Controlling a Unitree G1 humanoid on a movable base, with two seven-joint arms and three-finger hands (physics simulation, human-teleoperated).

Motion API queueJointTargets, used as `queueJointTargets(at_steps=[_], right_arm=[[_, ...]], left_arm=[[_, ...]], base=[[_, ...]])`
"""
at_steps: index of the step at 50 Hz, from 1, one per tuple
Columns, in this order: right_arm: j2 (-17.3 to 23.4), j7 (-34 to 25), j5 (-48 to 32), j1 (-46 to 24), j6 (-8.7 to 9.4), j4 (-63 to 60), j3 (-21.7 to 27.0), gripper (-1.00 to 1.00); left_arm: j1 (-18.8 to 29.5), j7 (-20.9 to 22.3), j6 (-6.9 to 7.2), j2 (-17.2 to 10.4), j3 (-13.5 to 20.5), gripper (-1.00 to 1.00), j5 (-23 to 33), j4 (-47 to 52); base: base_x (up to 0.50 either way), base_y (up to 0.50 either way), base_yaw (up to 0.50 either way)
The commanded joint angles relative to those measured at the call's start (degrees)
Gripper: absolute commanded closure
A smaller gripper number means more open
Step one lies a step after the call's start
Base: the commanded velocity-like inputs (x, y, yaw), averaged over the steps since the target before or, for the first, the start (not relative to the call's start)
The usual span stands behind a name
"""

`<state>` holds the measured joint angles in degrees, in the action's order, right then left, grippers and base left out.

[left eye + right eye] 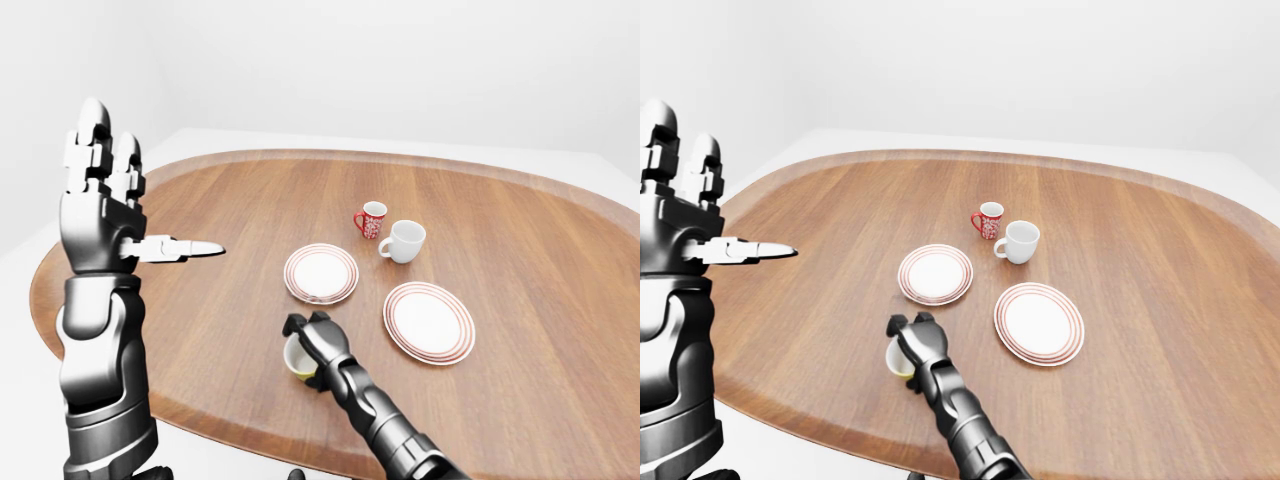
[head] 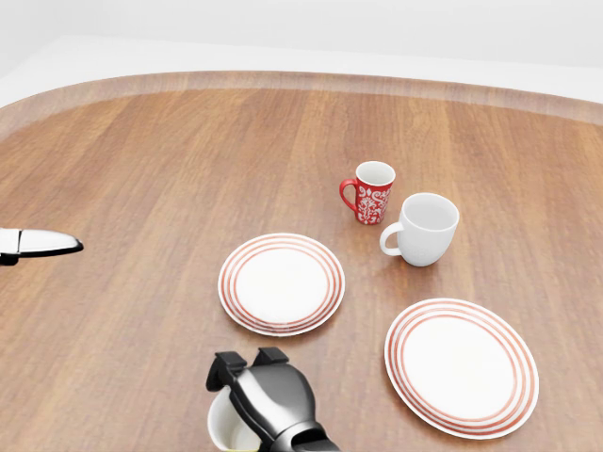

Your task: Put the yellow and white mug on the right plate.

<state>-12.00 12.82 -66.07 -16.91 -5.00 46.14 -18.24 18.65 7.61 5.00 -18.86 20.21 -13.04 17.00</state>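
Note:
The yellow and white mug (image 2: pixel 220 429) stands at the bottom edge of the head view, below the left plate (image 2: pixel 281 283). My right hand (image 2: pixel 247 365) lies over it, fingers curled down across its far rim and closed round it; the thumb is hidden. The right plate (image 2: pixel 461 365), white with red rings, lies bare to the right of the mug. My left hand (image 1: pixel 105 190) is raised high at the left of the left-eye view, open, holding nothing.
A red patterned mug (image 2: pixel 373 193) and a larger white mug (image 2: pixel 426 229) stand close together above the right plate. The wooden table's (image 2: pixel 141 169) rim curves along the top of the head view. My left thumb tip (image 2: pixel 38 243) pokes in from the left.

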Motion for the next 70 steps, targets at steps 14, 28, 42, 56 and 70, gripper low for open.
queueJointTargets(at_steps=[14, 28, 42, 56, 70], right_arm=[[0.1, -0.8, 2.4, 0.2, 0.00, -0.9, 0.1, 1.00], [2.8, -6.9, 4.2, 0.7, 0.00, -10.0, 1.9, 1.00], [7.7, -14.6, 7.7, -0.5, 2.74, -20.8, 6.3, 1.00], [12.6, -20.7, 11.7, -3.2, 6.09, -28.5, 11.6, 1.00], [18.4, -25.0, 15.9, -6.5, 9.29, -33.0, 17.1, 1.00]], left_arm=[[0.2, -0.1, 0.00, -0.2, 0.2, -1.00, -0.3, 0.3], [0.4, -0.3, 0.00, -0.5, 0.5, -1.00, -0.8, 0.5], [0.3, -0.4, 0.00, -0.5, 0.4, -1.00, -0.7, 0.0], [0.3, -0.2, 0.00, -0.4, 0.2, -1.00, -0.4, -0.4], [0.2, -0.3, 0.00, -0.4, 0.2, -1.00, -0.2, -0.6]], base=[[0.00, 0.00, 0.00], [0.00, 0.00, 0.00], [0.00, 0.00, 0.00], [0.00, 0.00, 0.00], [0.00, 0.00, 0.00]])
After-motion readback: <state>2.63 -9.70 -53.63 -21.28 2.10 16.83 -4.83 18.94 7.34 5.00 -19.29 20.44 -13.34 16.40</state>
